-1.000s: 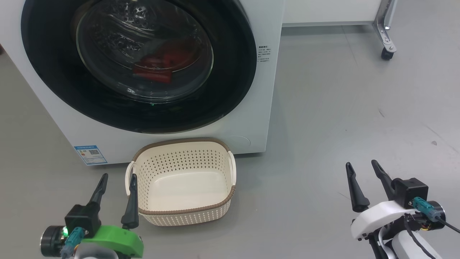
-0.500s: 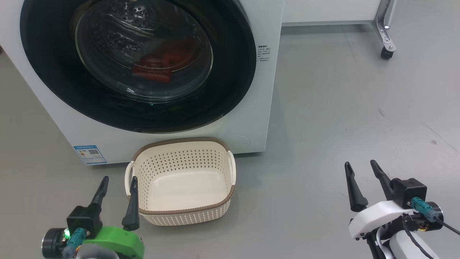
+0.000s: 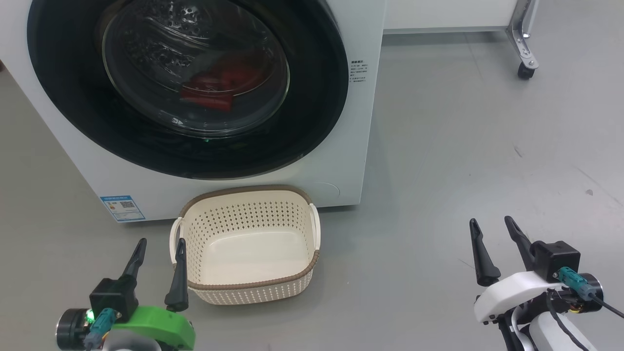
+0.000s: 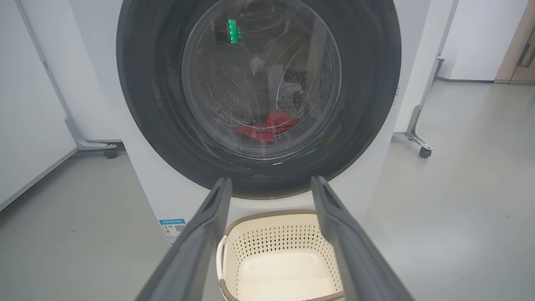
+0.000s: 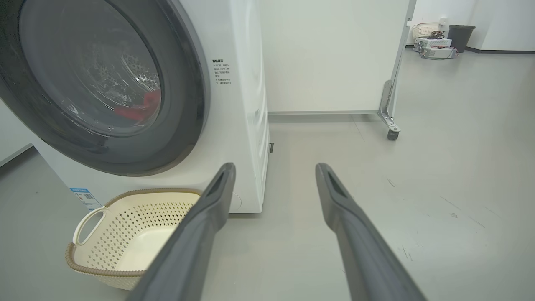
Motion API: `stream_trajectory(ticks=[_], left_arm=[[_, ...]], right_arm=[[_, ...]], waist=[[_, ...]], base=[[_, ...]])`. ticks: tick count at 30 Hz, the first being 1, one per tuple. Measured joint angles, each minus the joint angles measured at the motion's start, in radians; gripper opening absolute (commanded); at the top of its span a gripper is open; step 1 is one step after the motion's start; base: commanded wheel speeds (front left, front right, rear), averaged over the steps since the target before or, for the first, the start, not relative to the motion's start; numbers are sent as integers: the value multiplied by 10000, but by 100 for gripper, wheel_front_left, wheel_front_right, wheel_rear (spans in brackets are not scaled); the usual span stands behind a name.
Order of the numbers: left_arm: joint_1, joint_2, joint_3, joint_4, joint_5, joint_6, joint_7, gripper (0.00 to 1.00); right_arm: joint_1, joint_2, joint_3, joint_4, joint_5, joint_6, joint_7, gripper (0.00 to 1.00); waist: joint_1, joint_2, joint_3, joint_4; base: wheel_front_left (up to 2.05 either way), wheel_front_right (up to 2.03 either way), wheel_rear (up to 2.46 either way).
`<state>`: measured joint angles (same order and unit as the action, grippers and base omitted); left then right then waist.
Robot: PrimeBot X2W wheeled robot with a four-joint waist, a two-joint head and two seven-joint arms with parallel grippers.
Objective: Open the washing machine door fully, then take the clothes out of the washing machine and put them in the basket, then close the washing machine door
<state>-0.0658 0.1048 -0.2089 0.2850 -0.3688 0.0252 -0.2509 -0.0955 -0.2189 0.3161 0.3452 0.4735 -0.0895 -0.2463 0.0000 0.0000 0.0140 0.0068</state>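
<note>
The white washing machine (image 3: 360, 126) stands ahead with its black-rimmed round door (image 3: 312, 112) shut flat against the front. Red clothes (image 3: 214, 90) lie inside the drum, seen through the glass, also in the left wrist view (image 4: 267, 125) and the right wrist view (image 5: 142, 106). The cream basket (image 3: 246, 287) sits empty on the floor just in front of the machine. My left gripper (image 3: 158, 246) hovers open at the basket's left handle. My right gripper (image 3: 490, 226) is open far to the right over bare floor.
A blue sticker (image 3: 122, 208) marks the machine's lower left corner. A white partition on a castor wheel (image 3: 523, 72) stands behind to the right. Another wheeled panel foot (image 4: 109, 153) sits left of the machine. A dark bin (image 5: 461, 36) and boxes lie far back.
The view has shifted by a few pixels. Both grippers stay open and nearly still; the door stays shut.
</note>
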Motion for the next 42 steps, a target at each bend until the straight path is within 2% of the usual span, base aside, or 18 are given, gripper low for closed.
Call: stream_trajectory(ticks=[3, 4, 5, 19, 24, 26, 27, 31, 32, 34, 42], left_arm=[[-4, -21, 23, 15, 25, -38, 0, 100], [-6, -25, 31, 21, 25, -38, 0, 100], [-7, -27, 38, 29, 25, -40, 0, 100], [-22, -157, 132, 50, 203, -102, 0, 100], [-40, -167, 169, 52, 259, -130, 0, 100], [-64, -180, 184, 52, 259, -130, 0, 100], [-64, -180, 184, 52, 259, -130, 0, 100], [-115, -196, 199, 38, 274, -142, 0, 100], [-166, -203, 215, 13, 276, -142, 0, 100], [-208, -203, 234, -8, 318, -144, 0, 100], [-464, -259, 236, -146, 383, -217, 0, 100]], right_arm=[[0, 2, -6, 0, 0, 0, 0, 100], [0, 2, -8, 0, 0, 2, 0, 91], [0, 4, -4, 10, 2, 10, -2, 0], [-1, 40, -8, 96, 107, 284, -2, 0], [-54, 205, -121, 98, 566, 593, 4, 0], [-61, 629, -474, 77, 1496, 859, 52, 0], [-61, 629, -474, 77, 1496, 859, 52, 0], [-61, 1588, -1256, 2, 3628, 1511, 382, 0], [-64, 1906, -1649, -25, 4690, 1818, 602, 0], [-94, 1971, -1975, -42, 5657, 1941, 890, 0], [-835, 1841, -2834, -161, 9008, 1960, 2368, 0]], waist=[[0, 0, 8, 5], [0, 0, 11, 8], [0, 0, 14, 10], [0, 0, 84, 34], [0, 0, 125, 42], [0, 0, 150, 43], [0, 0, 150, 43], [0, 0, 270, 41], [0, 0, 342, 43], [0, 0, 422, 43], [0, 0, 826, 76]], base=[[0, 0, 0], [0, 0, 0], [0, 0, 0], [0, 0, 0], [0, 0, 0], [0, 0, 0], [0, 0, 0], [0, 0, 0], [0, 0, 0], [0, 0, 0], [0, 0, 0]])
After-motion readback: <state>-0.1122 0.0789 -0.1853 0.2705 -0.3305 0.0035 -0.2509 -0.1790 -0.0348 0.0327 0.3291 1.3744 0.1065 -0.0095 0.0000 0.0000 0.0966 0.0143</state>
